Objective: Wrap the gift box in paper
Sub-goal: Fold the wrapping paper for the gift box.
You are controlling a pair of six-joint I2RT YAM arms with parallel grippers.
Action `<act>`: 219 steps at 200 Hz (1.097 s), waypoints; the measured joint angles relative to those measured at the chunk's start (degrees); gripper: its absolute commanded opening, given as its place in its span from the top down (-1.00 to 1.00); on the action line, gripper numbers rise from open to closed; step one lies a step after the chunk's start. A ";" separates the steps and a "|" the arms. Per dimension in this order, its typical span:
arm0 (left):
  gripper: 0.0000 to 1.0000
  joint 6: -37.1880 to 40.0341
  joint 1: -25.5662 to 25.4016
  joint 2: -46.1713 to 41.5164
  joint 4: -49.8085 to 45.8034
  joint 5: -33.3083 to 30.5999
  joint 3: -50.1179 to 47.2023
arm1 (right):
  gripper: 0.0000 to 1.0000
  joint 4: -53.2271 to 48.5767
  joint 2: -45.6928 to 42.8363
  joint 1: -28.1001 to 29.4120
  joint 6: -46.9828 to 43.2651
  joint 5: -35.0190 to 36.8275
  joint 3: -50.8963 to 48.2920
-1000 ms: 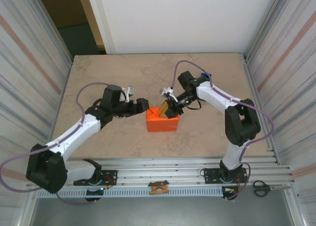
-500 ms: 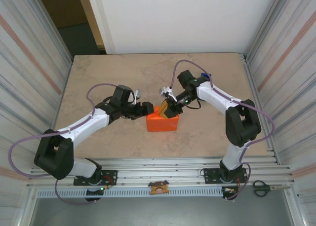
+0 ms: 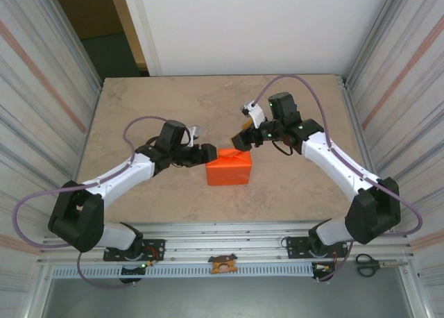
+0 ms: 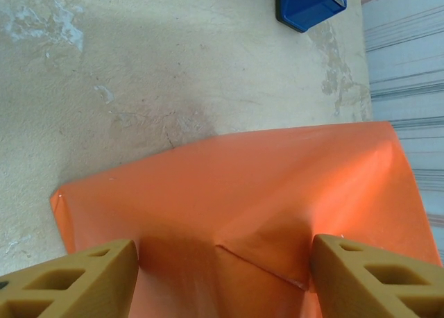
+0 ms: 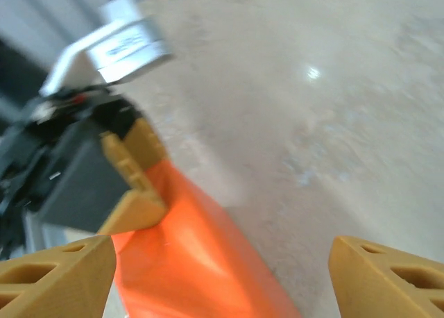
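The orange paper [image 3: 229, 169] is folded round the gift box, which is hidden inside it, making one bright package at the table's middle. My left gripper [image 3: 208, 152] is open at the package's left end. In the left wrist view its fingers [image 4: 83, 276] straddle creased paper [image 4: 277, 186] with a folded flap edge between them. My right gripper [image 3: 241, 139] hangs open just above the package's back right corner, with nothing in it. In the right wrist view the paper [image 5: 201, 269] lies below and between the fingers, and a left gripper fingertip [image 5: 135, 193] touches its edge.
A blue tape dispenser [image 4: 309, 2] sits on the table beyond the package. Scissors [image 3: 368, 264] lie on the front rail at the right. Striped curtains close both sides of the stone-patterned table [image 3: 152, 103].
My right gripper has lifted off the package and drawn back to the right, its arm swinging outward. My left gripper came in to the package's left end and now holds there.
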 measured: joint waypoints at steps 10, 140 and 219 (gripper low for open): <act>-0.33 0.02 0.00 0.00 0.17 0.02 -0.07 | -0.69 -1.27 0.66 0.00 4.98 2.62 0.26; -0.32 0.22 0.00 0.00 0.83 0.11 -0.33 | -0.86 -10.54 6.49 2.49 21.07 4.26 -1.99; -0.31 0.22 0.00 -0.02 0.90 0.20 -0.37 | -0.97 -11.41 6.40 2.49 20.83 3.43 -0.52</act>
